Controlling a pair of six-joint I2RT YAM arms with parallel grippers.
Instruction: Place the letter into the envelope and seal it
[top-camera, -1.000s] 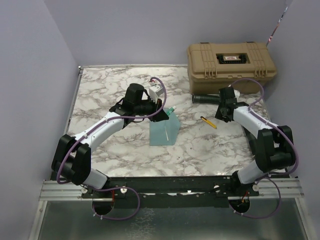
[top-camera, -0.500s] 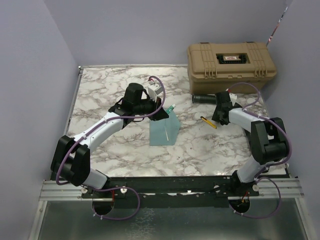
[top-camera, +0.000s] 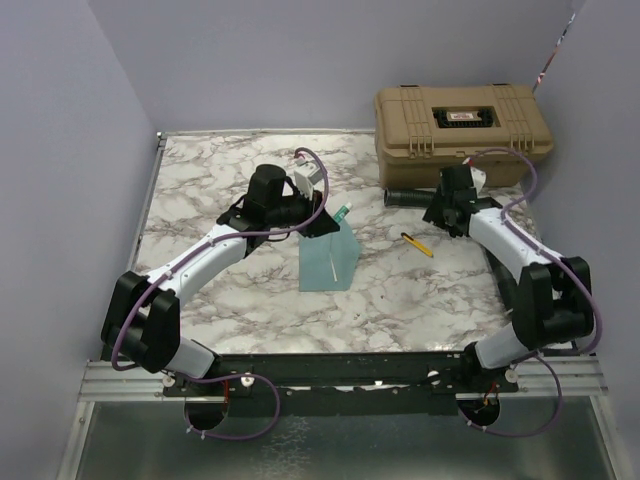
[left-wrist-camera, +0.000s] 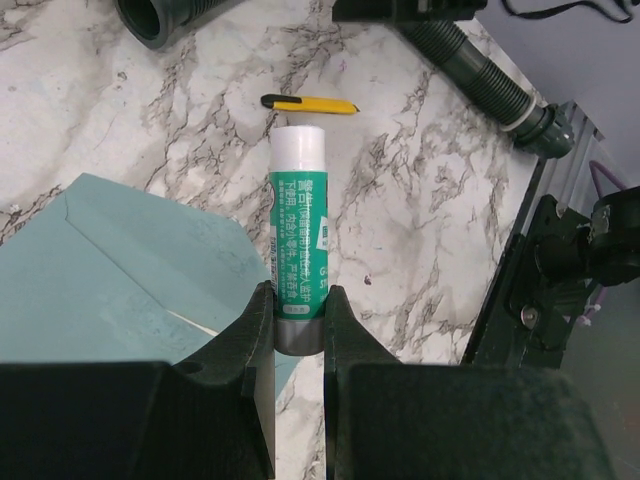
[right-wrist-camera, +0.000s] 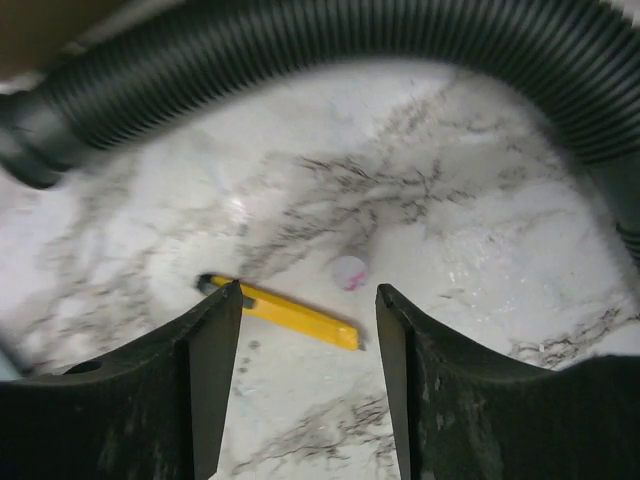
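My left gripper (left-wrist-camera: 298, 300) is pinching the glue stick (left-wrist-camera: 298, 210) low on its barrel, jaws pressed against both sides of the green label. The white end points away from my wrist. I grip it near the base so the far end is free to meet paper.

The envelope (left-wrist-camera: 110, 270) lies flat on the marble table (top-camera: 220, 170) near its centre. In the overhead view my left gripper hangs at the envelope's 12 o'clock, just over its far edge. In the wrist view the teal paper sits at 9 o'clock of the stick, with fold lines showing. I see no loose tan sheet anywhere, so I judge the letter is already tucked inside, though I cannot confirm it. If so, the step in hand is gluing the flap.

My right gripper (right-wrist-camera: 310, 292) is spread wide and holds nothing. It hovers at about 2 o'clock of the envelope, above a yellow cutter (right-wrist-camera: 290, 313) and a small pale disc (right-wrist-camera: 349, 270) on the marble. I cannot tell what the disc is. A black ribbed hose (right-wrist-camera: 300, 50) arcs past at 12 o'clock, and the tan case (top-camera: 462, 120) stands beyond it. This hand is well clear of the envelope, which leaves my left room to work.
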